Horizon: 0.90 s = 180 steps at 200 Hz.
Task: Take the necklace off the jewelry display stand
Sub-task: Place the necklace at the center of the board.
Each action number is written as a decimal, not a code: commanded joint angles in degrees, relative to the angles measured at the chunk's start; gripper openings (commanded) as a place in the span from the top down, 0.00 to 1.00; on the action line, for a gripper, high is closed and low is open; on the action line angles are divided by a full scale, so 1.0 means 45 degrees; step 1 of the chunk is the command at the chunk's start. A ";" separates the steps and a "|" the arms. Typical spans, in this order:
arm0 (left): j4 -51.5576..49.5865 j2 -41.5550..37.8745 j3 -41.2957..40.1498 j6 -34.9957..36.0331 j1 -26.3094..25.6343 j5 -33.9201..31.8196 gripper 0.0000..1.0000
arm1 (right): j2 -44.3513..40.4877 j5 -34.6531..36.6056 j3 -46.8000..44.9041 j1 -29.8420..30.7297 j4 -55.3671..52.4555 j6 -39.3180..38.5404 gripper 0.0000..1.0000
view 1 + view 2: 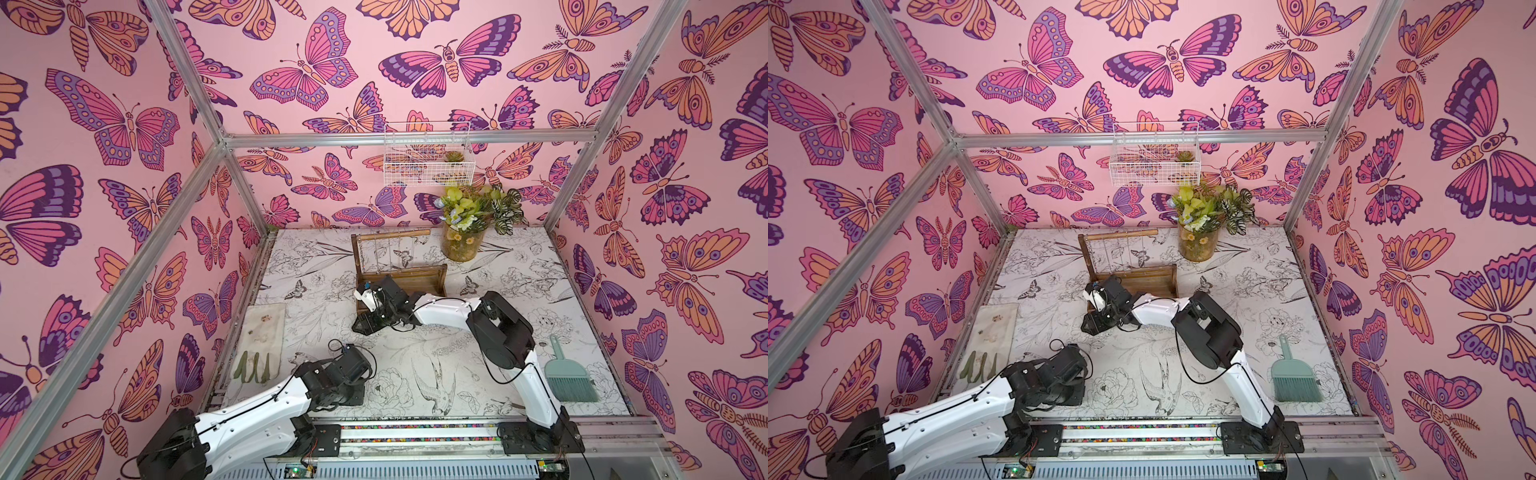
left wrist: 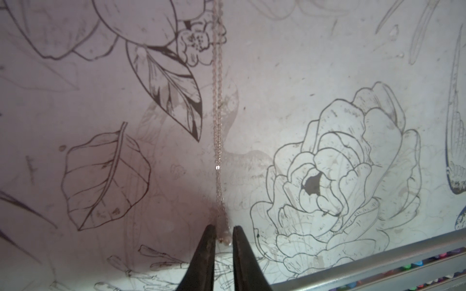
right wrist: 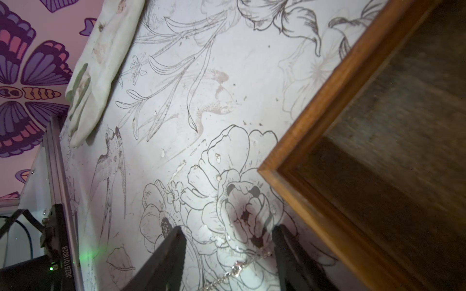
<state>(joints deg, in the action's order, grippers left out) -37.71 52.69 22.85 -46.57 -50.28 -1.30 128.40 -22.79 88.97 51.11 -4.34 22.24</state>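
Note:
The necklace, a thin silver chain, lies stretched out on the flower-printed table, off the stand. Its beaded end rests between the fingertips of my left gripper, whose jaws stand narrowly apart, near the table's front rail. The chain's other end lies loose on the table between the wide-open jaws of my right gripper. That gripper hovers beside the front left corner of the jewelry display stand, a brown wooden tray with a top bar, also seen in the right wrist view. Other thin chains hang from the bar.
A glass vase of flowers stands right of the stand at the back. A teal hand brush lies at the right. A white cloth lies along the left edge. A white wire basket hangs on the back wall.

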 commanded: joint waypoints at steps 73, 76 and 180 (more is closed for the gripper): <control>-0.0212 -0.0733 -0.0256 0.0061 -0.0075 -0.0043 0.70 | -0.0521 -0.0656 0.0436 0.0017 -0.1650 0.0134 0.23; -0.0198 -0.0751 -0.0254 0.0056 -0.0081 -0.0055 0.70 | -0.0529 -0.0668 0.0470 0.0029 -0.1748 0.0136 0.21; -0.0700 -0.1475 -0.0101 0.0011 -0.0135 -0.0258 0.52 | -0.1462 -0.0379 0.0205 -0.0020 -0.2027 0.0157 0.15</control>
<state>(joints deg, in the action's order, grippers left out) -38.57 47.13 22.72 -46.59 -50.65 -1.39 125.03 -25.28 90.28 51.09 -13.06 22.63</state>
